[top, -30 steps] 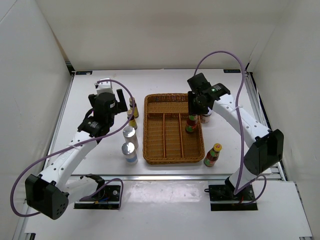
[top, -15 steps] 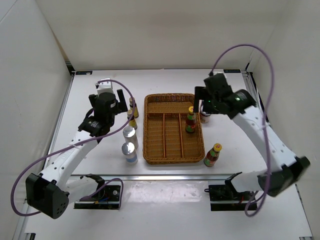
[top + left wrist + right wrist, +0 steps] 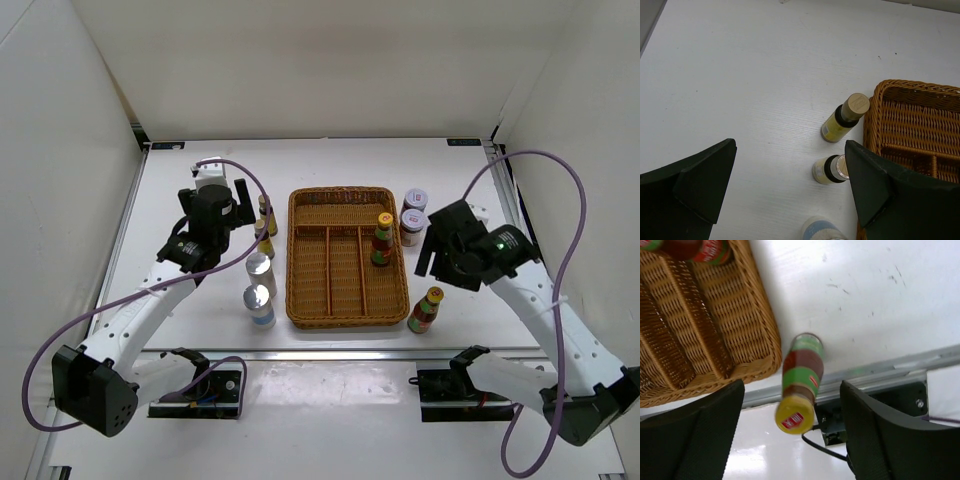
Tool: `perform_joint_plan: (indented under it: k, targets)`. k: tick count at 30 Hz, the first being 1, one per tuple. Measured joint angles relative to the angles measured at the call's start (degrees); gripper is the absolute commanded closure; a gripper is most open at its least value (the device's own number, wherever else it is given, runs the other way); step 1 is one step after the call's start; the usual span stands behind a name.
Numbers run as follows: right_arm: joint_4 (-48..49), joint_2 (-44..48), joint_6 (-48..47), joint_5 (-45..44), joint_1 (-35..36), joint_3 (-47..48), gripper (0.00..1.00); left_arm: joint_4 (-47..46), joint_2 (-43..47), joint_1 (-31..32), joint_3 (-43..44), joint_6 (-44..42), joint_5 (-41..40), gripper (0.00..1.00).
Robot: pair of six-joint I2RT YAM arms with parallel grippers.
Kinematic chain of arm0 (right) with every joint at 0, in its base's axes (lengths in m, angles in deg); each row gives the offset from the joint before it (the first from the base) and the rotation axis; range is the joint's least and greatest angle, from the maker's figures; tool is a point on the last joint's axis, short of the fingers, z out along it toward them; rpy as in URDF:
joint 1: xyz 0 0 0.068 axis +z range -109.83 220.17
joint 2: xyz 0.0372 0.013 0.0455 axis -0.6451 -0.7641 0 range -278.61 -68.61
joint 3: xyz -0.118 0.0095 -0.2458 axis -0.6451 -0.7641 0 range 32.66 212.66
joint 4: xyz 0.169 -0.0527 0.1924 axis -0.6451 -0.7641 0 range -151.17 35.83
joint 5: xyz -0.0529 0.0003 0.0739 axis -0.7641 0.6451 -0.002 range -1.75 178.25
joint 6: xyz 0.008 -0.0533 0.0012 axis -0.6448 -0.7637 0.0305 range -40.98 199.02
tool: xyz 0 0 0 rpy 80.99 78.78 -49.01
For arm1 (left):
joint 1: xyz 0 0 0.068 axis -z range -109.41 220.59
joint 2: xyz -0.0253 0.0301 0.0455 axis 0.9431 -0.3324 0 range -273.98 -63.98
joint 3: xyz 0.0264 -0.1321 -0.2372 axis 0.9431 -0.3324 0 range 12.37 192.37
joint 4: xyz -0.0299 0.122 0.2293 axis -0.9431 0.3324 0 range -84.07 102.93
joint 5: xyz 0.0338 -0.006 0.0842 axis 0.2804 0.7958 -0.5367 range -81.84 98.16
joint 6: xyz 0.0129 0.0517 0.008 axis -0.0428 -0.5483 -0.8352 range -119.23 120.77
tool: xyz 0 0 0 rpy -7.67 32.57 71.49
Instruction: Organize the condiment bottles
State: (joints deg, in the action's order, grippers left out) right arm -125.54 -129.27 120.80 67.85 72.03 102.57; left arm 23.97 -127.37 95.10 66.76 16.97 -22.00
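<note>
Right claw (image 3: 791,390) is recorded open and empty above the red yellow-capped sauce bottle (image 3: 801,380), which stands on the table (image 3: 880,300) just beside the near corner of the wicker tray (image 3: 760,335); left claw (image 3: 790,147) is likewise open; should the descent be made off-centre, the tall bottle could be knocked over against the rim.

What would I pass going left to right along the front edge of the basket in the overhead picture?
silver-topped white cylinder → wicker tray → red yellow-capped sauce bottle, standing just outside the tray's near right corner.
</note>
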Motion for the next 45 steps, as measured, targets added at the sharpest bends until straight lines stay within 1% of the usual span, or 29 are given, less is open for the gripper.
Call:
perform_joint_plan:
  k: [5, 10, 13, 14, 15, 17, 18, 20, 21, 23, 24, 27, 33, 37, 41, 45]
  targets:
    - [-1.95, 4.28, 4.46, 0.24, -0.02, -2.14, 0.35, 0.0, -0.13, 0.0, 0.0, 0.0, 0.04, 0.0]
    - [-2.23, 4.81, 5.99, 2.56, -0.02, -5.4, 0.38, -0.02, -0.28, 0.0, 0.0, 0.0, 0.13, 0.0]
    - [-2.12, 4.94, 6.47, 4.0, -0.02, -7.8, 0.38, 0.0, -0.28, 0.0, 0.0, 0.0, 0.15, 0.0]
    - [-2.01, 4.96, 6.64, 4.42, -0.02, -8.37, 0.4, 0.0, -0.28, 0.0, 0.0, 0.0, 0.15, 0.0]
    - [-1.86, 4.96, 6.78, 4.68, -0.02, -8.74, 0.46, 0.0, -0.28, 0.0, 0.0, 0.0, 0.15, 0.0]
    - [-1.42, 4.98, 7.13, 5.46, 0.0, -8.96, 0.55, 0.0, -0.28, 0.0, 0.0, 0.0, 0.17, 0.0]
    - [-0.98, 4.98, 7.32, 5.73, 0.0, -8.98, 0.62, 0.0, -0.28, 0.0, 0.0, 0.0, 0.17, 0.0]
    - [-1.38, 5.16, 6.99, 5.03, 0.0, -8.85, 0.69, 0.0, -0.28, 0.0, 0.0, 0.0, 0.17, 0.0]
    - [-1.36, 5.55, 6.97, 5.2, -0.13, -8.85, 0.75, 0.0, -0.28, 0.0, 0.0, 0.0, 0.17, 0.0]
    - [-1.46, 5.73, 6.88, 5.31, -0.09, -8.79, 0.82, 0.0, -0.28, 0.0, 0.0, 0.0, 0.17, 0.0]
    - [-1.66, 5.64, 6.86, 5.33, 0.04, -8.57, 0.89, -0.02, -0.28, 0.0, 0.0, 0.0, 0.17, 0.0]
    - [-3.23, 5.16, 6.01, 5.09, 0.55, -5.99, 0.99, 0.0, -0.31, 0.0, 0.0, 0.0, 0.17, 0.0]
    - [-7.76, 2.64, 3.93, 0.44, 3.8, 6.14, 1.0, -0.02, -0.31, 0.0, 0.0, 0.0, 0.17, 0.0]
    - [-6.38, -0.2, 2.95, -1.42, 7.58, 13.53, 1.0, 0.0, -0.31, 0.0, 0.0, 0.0, 0.17, 0.0]
    - [-2.97, -2.05, 1.7, -2.01, 10.64, 14.56, 1.0, -0.02, -0.42, 0.0, 0.0, 0.0, 0.17, 0.0]
    - [-0.22, -5.73, 0.74, -1.77, 11.74, 13.79, 1.0, 0.02, -1.03, 0.0, 0.0, 0.0, 0.17, 0.0]
